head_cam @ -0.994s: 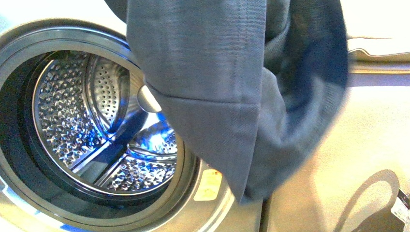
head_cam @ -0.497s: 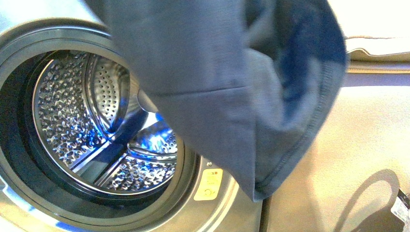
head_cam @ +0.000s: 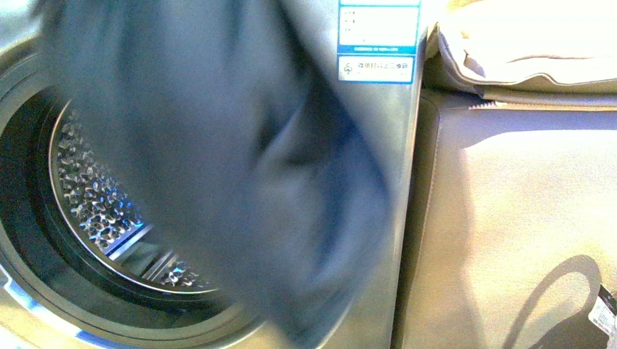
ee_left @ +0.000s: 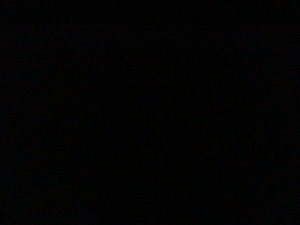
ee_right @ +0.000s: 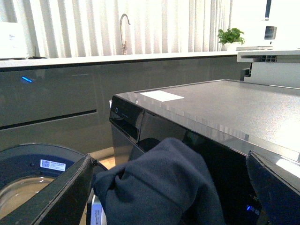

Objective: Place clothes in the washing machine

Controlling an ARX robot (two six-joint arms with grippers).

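Front view: clothes [head_cam: 218,145] show as a dark grey-blue mass, navy in the folds and heavily blurred, so weave and seams cannot be read. The fabric hangs from the top edge of the picture in front of the washing machine [head_cam: 404,182], covering most of the round porthole, and its lowest point reaches the lower rim of the opening. Whether any part is already past the rim cannot be told. The perforated steel drum [head_cam: 91,200] shows only as a crescent beside the fabric, and that visible part holds nothing. A blue-white energy label [head_cam: 378,36] sits on the machine's front, above and beside the cloth. A folded beige cloth [head_cam: 524,51] lies on the cabinet, which stands right against the machine. Left wrist view: dark, nothing read, so the left gripper's state cannot be told. Right wrist view: the right gripper [ee_right: 168,161] has its jaws spread wide, with the garment bunched in navy folds between them. The cloth lies against one finger [ee_right: 65,197], and a gap shows between it and the other. Behind it are the machine's dark flat top with a white sheet [ee_right: 161,95] on it and, lower down, the open round door [ee_right: 37,164].
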